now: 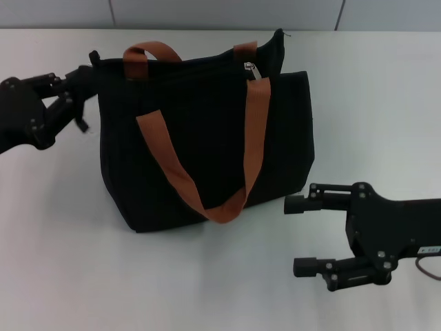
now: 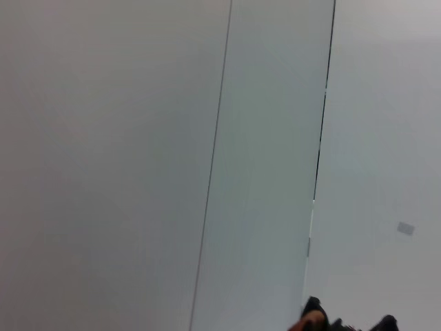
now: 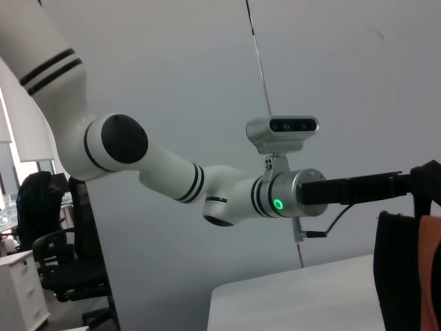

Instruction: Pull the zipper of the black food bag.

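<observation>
On the table: the black food bag (image 1: 207,145) is sitting upright on the white table (image 1: 69,262), a bit left of the middle, more toward the far side.

Bag handles: two orange-brown straps; the near strap (image 1: 200,179) is hanging down the front in a long loop, and the far strap (image 1: 148,52) is standing up as a small arch at the top left.

Zipper: the silver zipper (image 1: 252,70) is sitting on the top edge of the bag toward its right end, just beside where the near strap is coming over the rim. The pull tab is dangling down a little. The top right corner of the bag is poking up behind it.

Left gripper: the left gripper (image 1: 81,86) is reaching in from the left and sitting right at the bag's top left corner. It's looking like it's pinching that corner, fingers pressed together on the fabric, though the black-on-black is making it hard to see exactly.

Right gripper: the right gripper (image 1: 295,234) is hovering low over the table at the near right, pointing left, fingers spread wide apart and holding nothing. Its far finger is sitting just beside the bag's lower right corner.

Right wrist view: showing the left arm (image 3: 179,179) stretching across, with the bag edge (image 3: 396,269) and a bit of orange strap at the side.

Left wrist view: mostly showing a pale wall (image 2: 138,138).
</observation>
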Motion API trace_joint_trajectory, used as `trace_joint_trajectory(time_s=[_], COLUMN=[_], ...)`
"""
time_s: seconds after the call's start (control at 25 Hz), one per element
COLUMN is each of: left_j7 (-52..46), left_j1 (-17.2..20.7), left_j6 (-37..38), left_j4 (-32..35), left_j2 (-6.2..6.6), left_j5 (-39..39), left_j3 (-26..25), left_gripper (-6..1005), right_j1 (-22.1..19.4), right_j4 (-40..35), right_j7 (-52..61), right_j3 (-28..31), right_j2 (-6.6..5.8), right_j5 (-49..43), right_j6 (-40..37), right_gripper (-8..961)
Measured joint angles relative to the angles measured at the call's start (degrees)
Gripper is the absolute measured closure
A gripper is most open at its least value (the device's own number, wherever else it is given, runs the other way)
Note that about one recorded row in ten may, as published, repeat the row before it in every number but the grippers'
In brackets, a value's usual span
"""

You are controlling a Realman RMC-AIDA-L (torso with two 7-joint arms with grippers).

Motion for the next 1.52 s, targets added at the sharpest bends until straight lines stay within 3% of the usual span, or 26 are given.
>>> trace_joint_trajectory(time_s=[0.16,0.48,0.64,0.76,0.92,0.96,1.0,1.08,1.12,1.24,1.28,1.32,1.36,1.52], left_j7=[-3.17,-16.27,-18.07,-15.25,-6.27,-6.27,-3.32,-3.32,-0.02,-0.02,4.44,4.44,8.02,8.39], left_j1=[0.34,-0.03,-0.05,-0.06,0.18,0.18,0.28,0.28,0.41,0.41,0.95,0.95,1.44,-0.03], left_j6=[1.51,11.65,14.02,14.02,14.01,14.01,14.01,14.01,14.01,14.01,14.01,14.01,14.03,13.66], left_j4=[1.45,8.19,8.72,8.39,8.28,8.28,8.24,8.24,8.15,8.15,7.68,7.68,5.34,2.27], left_j2=[0.95,6.1,7.26,5.92,1.92,1.92,0.65,0.65,-0.71,-0.71,-2.28,-2.28,-2.55,-2.17], left_j5=[2.72,8.66,8.32,8.25,8.24,8.24,8.24,8.24,8.18,8.18,5.94,5.94,1.35,2.02], left_j3=[0.73,1.06,1.84,3.5,6.41,6.41,6.85,6.85,6.96,6.96,6.95,6.95,9.77,16.53], left_gripper=[917,633,438,278,185,185,185,185,185,185,185,185,185,185], right_j1=[-0.03,-0.38,0.13,0.7,1.49,1.61,1.75,2.25,2.52,3.48,3.68,3.81,3.85,4.0], right_j4=[2.15,6.14,7.83,9.04,10.59,10.73,10.9,11.5,11.85,12.93,13.04,13.09,13.11,13.16], right_j7=[-2.94,-8.93,-10.75,-11.67,-12.23,-12.25,-12.26,-12.28,-12.29,-12.3,-12.3,-12.31,-12.31,-12.33], right_j3=[0.02,1.21,1.67,1.28,1.26,1.27,1.26,1.17,1.14,1.09,1.08,1.07,1.04,0.94], right_j2=[-0.01,0.06,0.06,0.08,0.11,0.11,0.13,0.18,0.19,0.2,0.19,0.19,0.19,0.17], right_j5=[-0.33,0.67,0.99,1.01,1.03,1.04,1.05,1.06,1.06,0.97,0.9,0.84,0.78,0.7], right_j6=[1.88,7.2,9.41,10.8,12.42,12.92,13.42,14.53,15.03,16.71,17.02,17.24,17.38,17.5], right_gripper=[161,162,162,163,163,163,163,163,163,164,164,164,164,164])
